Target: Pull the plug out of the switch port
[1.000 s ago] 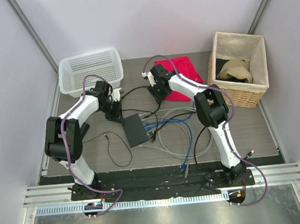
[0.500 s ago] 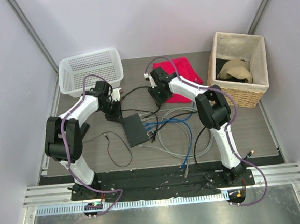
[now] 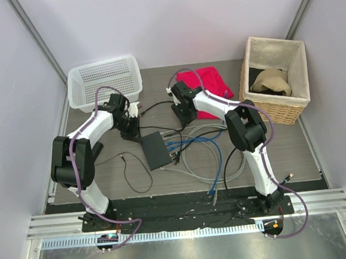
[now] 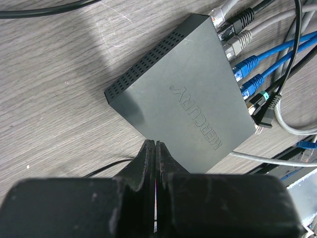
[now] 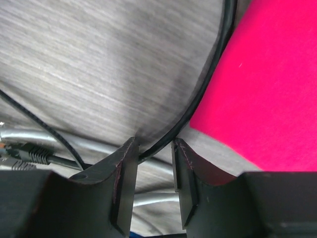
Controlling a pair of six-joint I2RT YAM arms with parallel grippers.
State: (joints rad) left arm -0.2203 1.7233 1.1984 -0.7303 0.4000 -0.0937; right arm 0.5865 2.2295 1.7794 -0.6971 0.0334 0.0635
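We judged the task to be at the reach-in stage. The flat, matte black rectangular switch (image 3: pixel 156 150) lay on the grey wood-grain table (image 3: pixel 294 150) between the arms. Its grey, blue and black plugs (image 4: pixel 246 64) all looked seated along one narrow edge.

The right pincer (image 5: pixel 154 144) stood partly open, its fingers (image 5: pixel 124 173) straddling a thick black cable (image 5: pixel 229 20) just beside the red cloth (image 5: pixel 267 84). The gap looked wider than the cable, so we took it as not gripped. The left pincer (image 4: pixel 154 145) was pressed together over the switch's far left corner; we could not tell whether it touched the case.

Next, we thought, the right pincer needed to close on a plug at the ports and draw it straight out.
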